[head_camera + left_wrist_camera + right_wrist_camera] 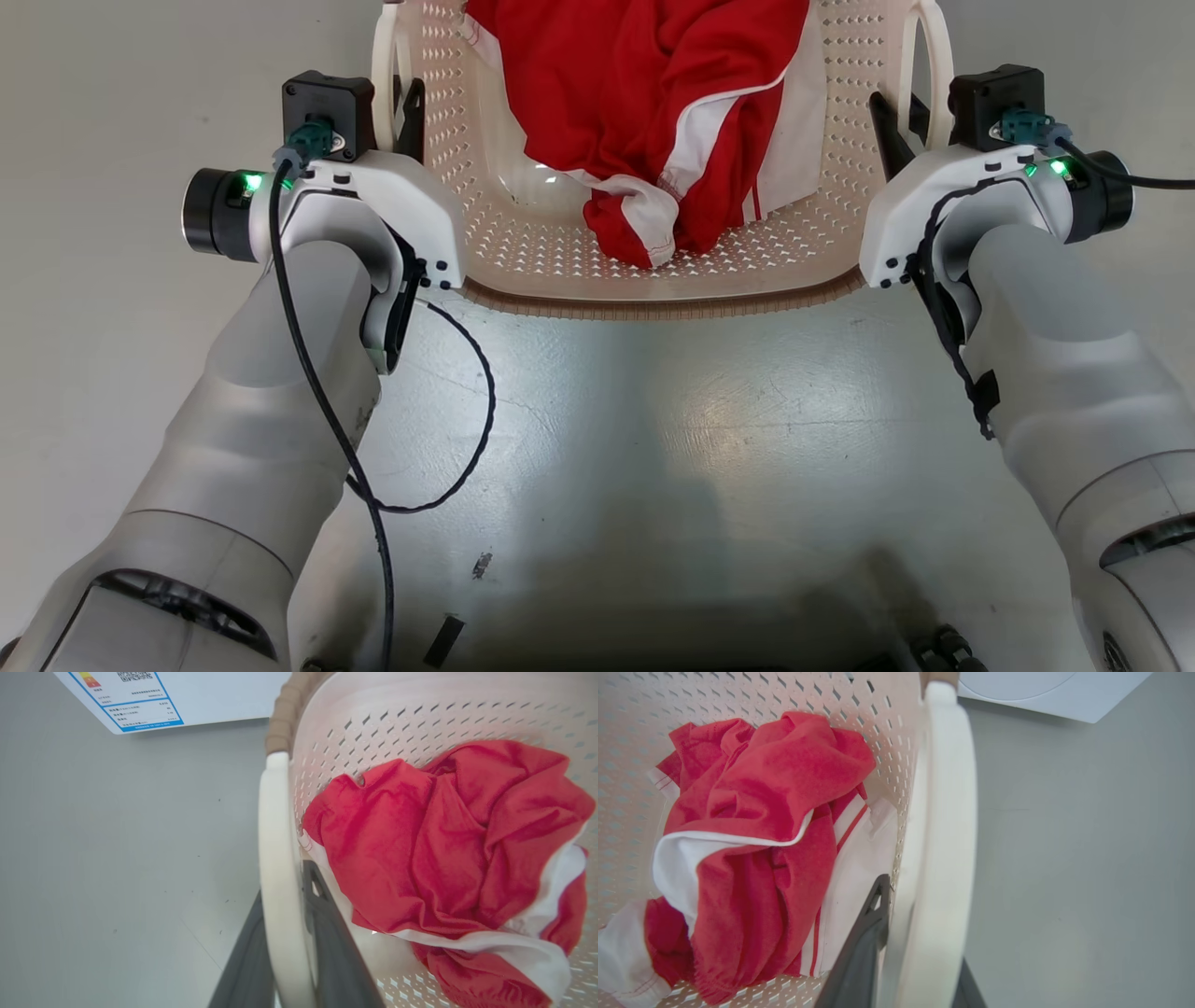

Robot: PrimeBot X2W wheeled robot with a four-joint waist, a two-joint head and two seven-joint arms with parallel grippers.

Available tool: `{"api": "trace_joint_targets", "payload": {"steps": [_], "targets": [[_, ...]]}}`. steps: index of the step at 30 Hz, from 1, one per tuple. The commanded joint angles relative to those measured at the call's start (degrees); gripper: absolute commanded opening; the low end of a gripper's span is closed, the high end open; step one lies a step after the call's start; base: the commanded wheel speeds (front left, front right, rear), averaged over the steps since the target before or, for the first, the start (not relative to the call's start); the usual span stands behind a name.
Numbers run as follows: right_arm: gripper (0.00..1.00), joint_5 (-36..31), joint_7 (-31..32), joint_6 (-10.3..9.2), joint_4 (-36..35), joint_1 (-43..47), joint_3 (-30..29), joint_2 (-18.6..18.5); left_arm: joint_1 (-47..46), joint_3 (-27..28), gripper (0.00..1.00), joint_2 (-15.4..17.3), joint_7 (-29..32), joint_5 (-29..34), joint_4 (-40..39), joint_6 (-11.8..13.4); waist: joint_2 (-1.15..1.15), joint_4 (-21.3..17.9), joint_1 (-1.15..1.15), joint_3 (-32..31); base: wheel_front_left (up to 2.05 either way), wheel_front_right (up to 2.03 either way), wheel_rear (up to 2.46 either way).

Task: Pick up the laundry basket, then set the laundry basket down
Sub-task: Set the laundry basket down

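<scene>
You have the laundry basket [653, 301] directly ahead, between both arms, above the grey floor [653, 448]; whether it rests on that floor cannot be told. Your left gripper [392, 117] straddles the left handle [275, 858], one finger [334, 952] inside by the perforated wall and the other outside, both drawn narrow against the handle. Your right gripper [920, 121] clamps the right handle [941, 858] the same way, its inner finger [859, 956] beside the wall. A red and white garment [653, 112] lies crumpled inside.
</scene>
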Motion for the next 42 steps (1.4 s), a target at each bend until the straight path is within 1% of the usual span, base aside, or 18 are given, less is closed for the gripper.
{"api": "trace_joint_targets", "payload": {"steps": [1,8,18,19,20,21,22,28,42], "targets": [[0.0,-1.57,-1.06,0.85,-0.6,1.89,0.6,1.41,-0.89,1.09,0.0,1.7,-0.36,0.94,-0.54,-0.88,0.0,-0.14,0.0,0.17,0.0,0.0,0.0],[0.0,-2.35,-1.17,0.85,-0.6,2.32,-0.5,1.45,-1.16,2.13,0.0,1.04,-0.36,2.3,0.62,-1.4,0.0,-0.08,0.0,0.55,0.0,0.0,0.0],[0.0,-1.77,-1.06,0.85,-1.01,2.59,-0.97,1.46,-1.33,3.71,0.0,0.3,-0.36,4.05,1.92,-2.0,0.0,-0.1,0.0,0.89,0.0,0.0,0.0],[0.4,-1.87,-1.24,0.85,-1.08,2.5,-1.49,1.46,-1.32,3.95,0.0,0.26,-0.36,4.07,2.3,-1.88,0.0,-0.22,0.0,0.93,0.0,0.0,0.0],[1.0,-2.25,-1.39,0.85,-1.07,2.37,-2.06,1.46,-1.37,4.34,0.0,0.21,-0.36,4.01,2.53,-1.65,0.0,-0.29,0.0,0.99,0.0,0.0,0.0],[1.0,-2.57,-1.43,0.85,-1.05,2.39,-2.56,1.46,-1.42,4.62,0.42,0.16,-0.36,4.08,2.67,-1.34,0.0,-0.28,0.0,1.03,0.0,0.0,0.0],[1.0,-2.93,-1.38,0.85,-1.02,2.49,-2.99,1.46,-1.4,4.8,1.0,0.09,-0.36,4.18,2.95,-1.11,0.0,-0.27,0.0,1.04,0.0,0.0,0.0],[1.0,-4.44,-1.59,0.85,-1.04,3.38,-4.5,1.46,-0.84,5.66,1.0,-0.67,-0.36,4.26,4.8,-0.45,0.0,-0.16,0.0,0.61,0.0,0.0,0.0],[1.0,-5.39,-2.52,0.85,-2.8,5.28,-5.74,1.46,0.52,6.49,1.0,-1.42,-0.36,4.98,6.32,-1.12,0.0,-0.62,0.0,-3.0,0.0,0.0,0.0]]}}
